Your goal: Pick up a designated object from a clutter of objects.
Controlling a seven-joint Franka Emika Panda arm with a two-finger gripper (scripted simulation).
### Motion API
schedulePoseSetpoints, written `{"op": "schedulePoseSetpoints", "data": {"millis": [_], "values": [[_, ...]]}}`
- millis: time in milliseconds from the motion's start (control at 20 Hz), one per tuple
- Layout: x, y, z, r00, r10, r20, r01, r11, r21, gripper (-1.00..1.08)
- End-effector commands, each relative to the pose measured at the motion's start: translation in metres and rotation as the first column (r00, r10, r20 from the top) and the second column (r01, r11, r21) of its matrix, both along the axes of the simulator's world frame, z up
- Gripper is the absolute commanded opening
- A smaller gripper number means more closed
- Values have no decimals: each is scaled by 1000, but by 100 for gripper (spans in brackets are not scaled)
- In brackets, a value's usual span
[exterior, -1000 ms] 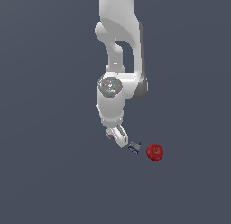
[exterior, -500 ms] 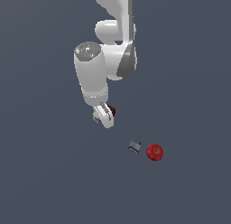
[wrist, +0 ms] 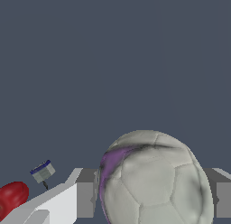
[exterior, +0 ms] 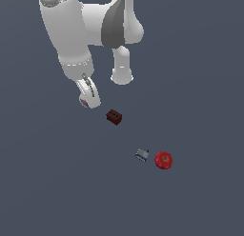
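Tool (exterior: 89, 101) sits in the upper left of the exterior view, its fingers (wrist: 85, 198) closed partway against both sides of the whitish ball (wrist: 155, 180). Ball is held between the pads, purple patch showing on one side, seam lines visible across its surface. In the exterior view only a small purplish spot of it shows at the tool tip. Dark brown block (exterior: 114, 116) rests on the bench (exterior: 200, 87) just beside the tool, lower right of it. Blue-and-white box (exterior: 141, 155) and red round object (exterior: 163, 160) lie close together, well apart from the tool, right of centre.
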State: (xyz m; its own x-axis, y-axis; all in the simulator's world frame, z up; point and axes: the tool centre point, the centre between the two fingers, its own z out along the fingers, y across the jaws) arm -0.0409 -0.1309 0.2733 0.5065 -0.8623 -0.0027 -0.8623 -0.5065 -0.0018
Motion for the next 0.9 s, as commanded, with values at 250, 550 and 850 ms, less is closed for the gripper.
{"op": "schedulePoseSetpoints", "data": {"millis": [250, 550, 850], "values": [[-25, -38, 57, 1000, 0, 0, 0, 1000, -1, -100], [-35, -56, 84, 1000, 0, 0, 0, 1000, -2, -100], [-37, -61, 93, 1000, 1, 0, -1, 1000, -3, -100]]}}
